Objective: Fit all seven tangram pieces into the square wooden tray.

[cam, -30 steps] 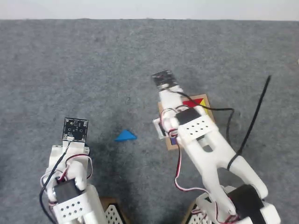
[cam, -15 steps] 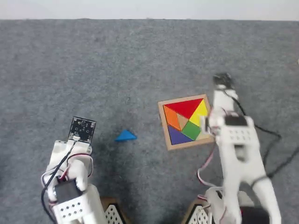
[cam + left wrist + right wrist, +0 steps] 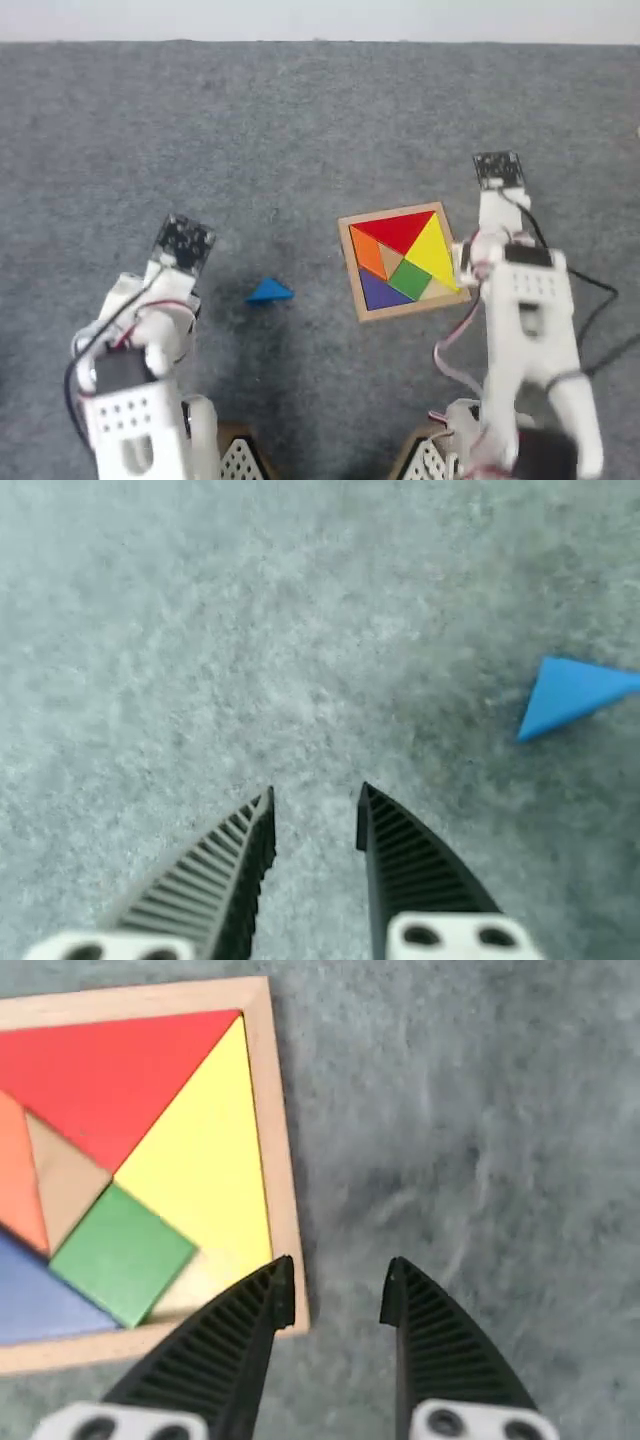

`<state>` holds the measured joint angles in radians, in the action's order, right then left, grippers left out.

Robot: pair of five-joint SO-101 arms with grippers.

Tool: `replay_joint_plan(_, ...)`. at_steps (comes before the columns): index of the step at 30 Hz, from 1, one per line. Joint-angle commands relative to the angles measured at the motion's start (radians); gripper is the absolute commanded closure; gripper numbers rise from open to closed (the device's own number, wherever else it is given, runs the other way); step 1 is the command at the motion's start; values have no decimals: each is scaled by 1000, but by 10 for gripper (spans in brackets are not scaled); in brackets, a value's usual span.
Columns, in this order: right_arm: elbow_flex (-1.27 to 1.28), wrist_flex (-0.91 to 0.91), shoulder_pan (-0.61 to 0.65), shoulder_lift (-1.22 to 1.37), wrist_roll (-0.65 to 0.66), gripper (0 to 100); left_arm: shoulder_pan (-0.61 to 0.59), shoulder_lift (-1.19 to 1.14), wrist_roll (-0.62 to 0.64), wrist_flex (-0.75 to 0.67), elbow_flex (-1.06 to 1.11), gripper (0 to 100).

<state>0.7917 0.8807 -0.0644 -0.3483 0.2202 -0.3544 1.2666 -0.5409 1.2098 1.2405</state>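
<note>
Blue triangle [image 3: 570, 692] lies on the carpet [image 3: 200, 630], apart from the left claw [image 3: 312, 805]

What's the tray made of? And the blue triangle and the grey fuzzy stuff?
The tray looks like pale bare wood, tan and unpainted on its rim. The blue triangle may be painted wood or plastic; it looks smooth and matte. The grey cover looks like felt or short carpet, fuzzy.

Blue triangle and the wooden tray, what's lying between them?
Nothing; the high view shows bare grey mat between the blue triangle and the wooden tray.
</note>
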Motion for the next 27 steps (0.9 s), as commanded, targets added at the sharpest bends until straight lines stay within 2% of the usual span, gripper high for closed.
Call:
replay_joint_plan(1,-199,7,-16,205,3,837,-9,-176,63,-60,-127,863)
replay_joint_plan(7,-405,39,-25,469,-97,839,-17,-186,61,-112,-110,863)
replay_joint_plan(12,-502,79,-19,591,-98,839,-25,-186,58,-158,-81,863)
replay_joint_plan(16,-505,88,7,618,-98,839,-55,-190,9,-172,-76,863)
replay_joint_plan(22,-466,125,99,611,-107,839,-83,-212,8,-161,-105,862)
replay_joint_plan(27,-463,170,151,608,-126,839,-83,-348,8,-81,-217,862)
